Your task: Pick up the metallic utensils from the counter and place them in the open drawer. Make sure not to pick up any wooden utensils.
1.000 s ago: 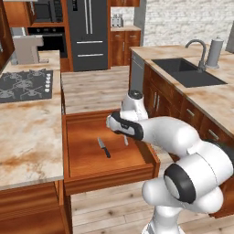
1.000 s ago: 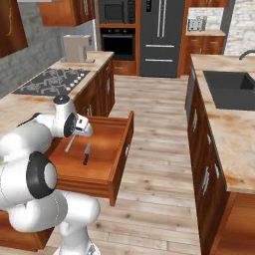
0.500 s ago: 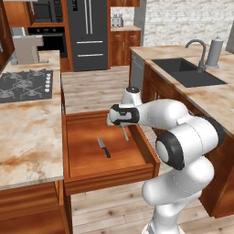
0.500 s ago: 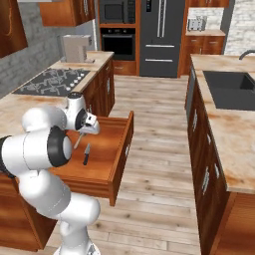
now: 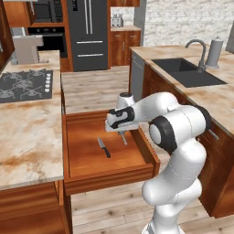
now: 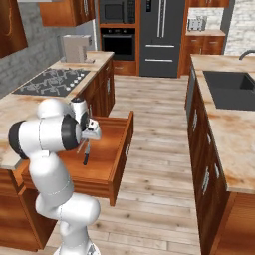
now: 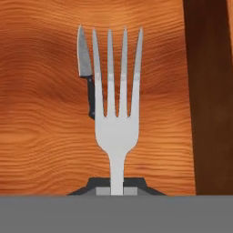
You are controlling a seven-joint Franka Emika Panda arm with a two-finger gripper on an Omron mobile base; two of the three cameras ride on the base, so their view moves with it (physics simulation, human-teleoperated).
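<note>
The gripper (image 5: pixel 122 135) is clamped on the handle of the silver fork (image 7: pixel 116 107), tines roughly level above the floor of the open drawer (image 5: pixel 87 153), a pose that suits releasing it inside. The black-handled knife (image 5: pixel 104 148) already lies flat in the drawer, beneath the fork; the fork remains to be deposited.
</note>
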